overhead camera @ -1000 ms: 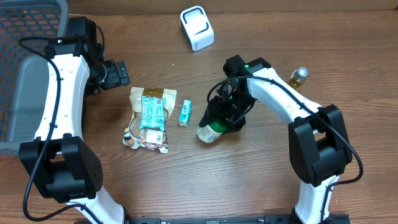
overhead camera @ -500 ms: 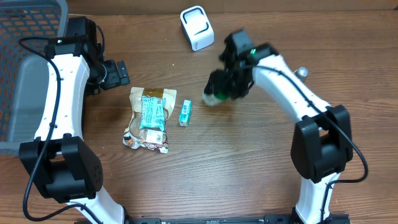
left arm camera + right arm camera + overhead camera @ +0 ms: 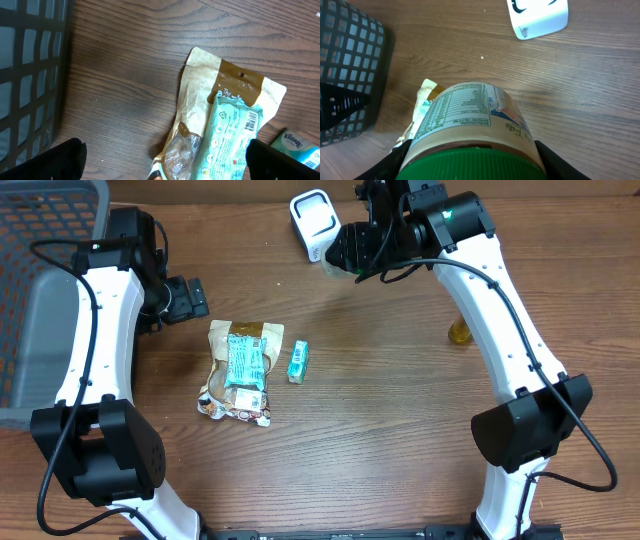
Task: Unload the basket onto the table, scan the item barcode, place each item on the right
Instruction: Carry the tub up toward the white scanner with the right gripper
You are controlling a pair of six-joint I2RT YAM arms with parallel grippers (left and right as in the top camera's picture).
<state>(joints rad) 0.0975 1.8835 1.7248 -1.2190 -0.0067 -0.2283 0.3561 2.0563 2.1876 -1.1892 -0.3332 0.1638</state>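
Brown wood table (image 3: 380, 440). R claw (image 3: 358, 248) is up at 12 o'clock & pinches a jar (image 3: 465, 112) w/ a green lid. The lid points at the wrist cam, & the label w/ small print shows on top. The jar is in the air just beside the white scanner (image 3: 317, 224), at the scanner's 4 o'clock. Can't tell if they touch. L claw (image 3: 196, 298) is at 10 o'clock, spread wide, w/ nothing in it. A bag (image 3: 238, 370) lies near the middle, w/ a small box (image 3: 298, 362) just at its 3 o'clock. A dark basket (image 3: 40, 240) sits at 9 o'clock. A yellow bottle (image 3: 460, 332) is at 3 o'clock.
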